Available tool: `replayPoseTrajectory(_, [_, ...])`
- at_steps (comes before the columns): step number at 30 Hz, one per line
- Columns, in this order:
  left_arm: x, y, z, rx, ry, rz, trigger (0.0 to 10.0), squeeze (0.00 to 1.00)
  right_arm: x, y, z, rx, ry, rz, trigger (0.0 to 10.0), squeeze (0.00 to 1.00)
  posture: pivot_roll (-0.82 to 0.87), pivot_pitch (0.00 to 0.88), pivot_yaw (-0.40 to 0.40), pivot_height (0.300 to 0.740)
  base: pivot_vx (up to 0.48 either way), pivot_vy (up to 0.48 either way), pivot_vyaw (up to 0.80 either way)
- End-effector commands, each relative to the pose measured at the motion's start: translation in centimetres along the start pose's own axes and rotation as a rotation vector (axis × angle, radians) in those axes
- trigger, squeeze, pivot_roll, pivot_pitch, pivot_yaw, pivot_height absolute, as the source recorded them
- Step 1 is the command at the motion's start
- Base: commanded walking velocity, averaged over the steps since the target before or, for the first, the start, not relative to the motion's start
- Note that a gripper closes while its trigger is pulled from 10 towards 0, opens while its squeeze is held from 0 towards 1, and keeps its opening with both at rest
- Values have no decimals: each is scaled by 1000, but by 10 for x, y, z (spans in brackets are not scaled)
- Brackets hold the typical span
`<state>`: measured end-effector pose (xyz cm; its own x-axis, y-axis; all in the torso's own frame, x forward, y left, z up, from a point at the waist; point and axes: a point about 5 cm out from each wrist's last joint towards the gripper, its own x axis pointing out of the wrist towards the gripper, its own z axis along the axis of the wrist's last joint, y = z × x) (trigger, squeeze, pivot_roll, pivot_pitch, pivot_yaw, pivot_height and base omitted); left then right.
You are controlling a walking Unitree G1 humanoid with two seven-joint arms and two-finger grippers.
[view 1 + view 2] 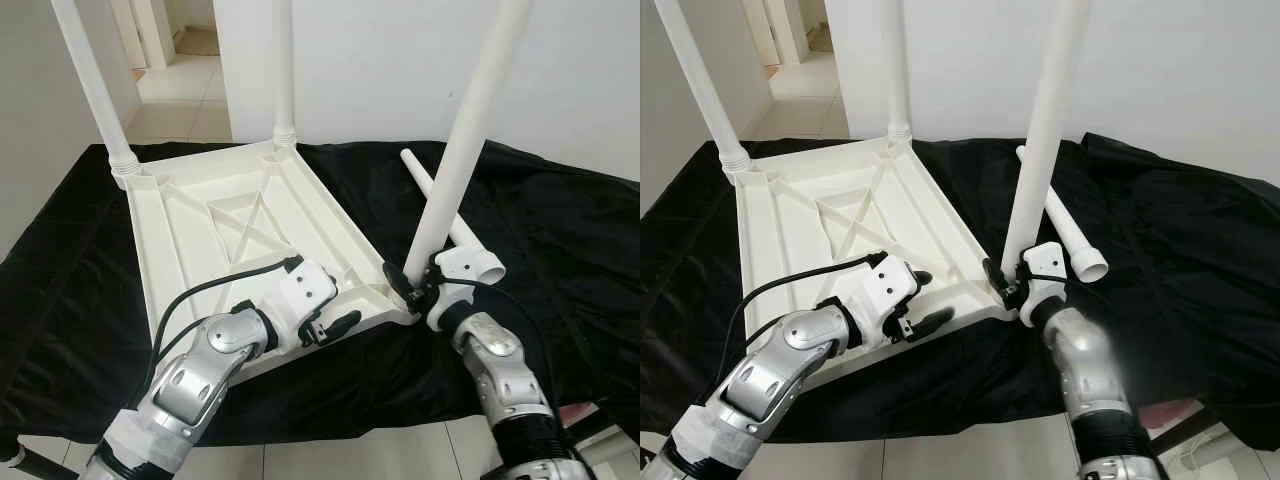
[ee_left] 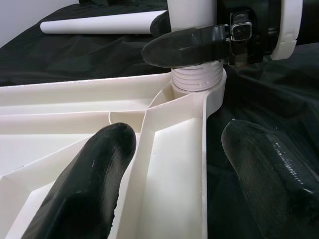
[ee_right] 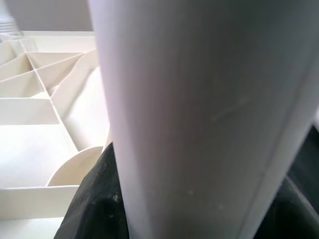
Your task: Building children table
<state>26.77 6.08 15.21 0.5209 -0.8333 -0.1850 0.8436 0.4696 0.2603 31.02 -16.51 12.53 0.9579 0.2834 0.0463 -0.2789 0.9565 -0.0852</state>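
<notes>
Unmarked white tabletop (image 1: 230, 225), left fingers (image 2: 94, 174) spread astride its rim; right fingers (image 2: 184, 45) pinching leg (image 1: 465, 140).

Left gripper (image 1: 335, 322) jaws parted; right gripper (image 1: 412, 288) jaws clamped.

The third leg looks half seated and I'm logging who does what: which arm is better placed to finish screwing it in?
Right. The right gripper is clamped around the third leg just above its threaded base at the tabletop corner. The left gripper is open, straddling the tabletop's edge rib, probably bracing it.
</notes>
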Motion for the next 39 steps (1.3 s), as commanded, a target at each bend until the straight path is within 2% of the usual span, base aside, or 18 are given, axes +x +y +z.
replayPoseTrajectory(1, [0,2,0,12,13,-24,10000,0,-5,-2,-9,41,49,-146,10000,0,-18,0,-3,740,0,0,0])
replayPoseTrajectory(2, [0,2,0,12,13,-24,10000,0,-5,-2,-9,41,49,-146,10000,0,-18,0,-3,740,0,0,0])
replayPoseTrajectory(4, [0,3,1,14,12,-21,10000,0,-6,4,-9,83,49,-249,10000,0,-18,0,-2,740,0,0,0])
replayPoseTrajectory(10, [1,2,1,15,9,-22,10000,0,-5,17,-6,116,42,-361,10000,0,-19,0,-5,740,0,0,0])
replayPoseTrajectory(11, [2,1,1,12,6,-22,10000,0,-3,28,-1,149,24,-416,10000,0,-19,0,-12,740,0,0,0])
replayPoseTrajectory(12, [2,1,1,12,6,-22,10000,0,-3,28,-1,149,24,-416,10000,0,-19,0,-12,740,0,0,0])
replayPoseTrajectory(13, [2,0,2,7,3,-21,10000,0,-1,37,3,171,5,-414,10000,0,-19,0,-12,740,0,0,0])
replayPoseTrajectory(14, [2,-1,2,5,2,-20,10000,0,-1,39,4,168,-3,-398,10000,0,-19,0,-12,740,0,0,0])
replayPoseTrajectory(18, [2,-1,1,4,3,-21,10000,0,-1,37,4,162,-5,-393,10000,0,-24,0,-12,740,0,0,0])
replayPoseTrajectory(19, [2,-1,1,4,3,-23,10000,0,-3,33,4,155,-3,-400,10000,43,-24,0,-14,740,0,0,0])
replayPoseTrajectory(20, [2,-1,1,6,5,-23,10000,0,-4,29,4,152,-4,-406,10000,1000,-24,0,-16,740,0,0,0])
replayPoseTrajectory(28, [2,0,0,3,3,-13,10000,0,-8,26,5,188,-17,-407,10000,1000,-26,0,-23,740,0,0,0])
replayPoseTrajectory(29, [2,-1,0,3,2,-13,10000,0,-10,27,4,190,-22,-392,10000,608,-28,0,-24,740,0,0,0])
replayPoseTrajectory(30, [2,-1,0,2,1,-12,10000,0,-12,27,4,189,-28,-381,10000,0,-30,0,-24,740,0,0,0])
replayPoseTrajectory(35, [0,0,-1,-2,2,-8,10000,0,-20,25,3,187,-43,-365,10000,0,-31,0,-23,740,0,0,0])
replayPoseTrajectory(39, [-7,6,-9,-9,40,11,10000,0,-34,26,4,190,-84,-312,10000,0,-35,7,-22,740,0,0,0])
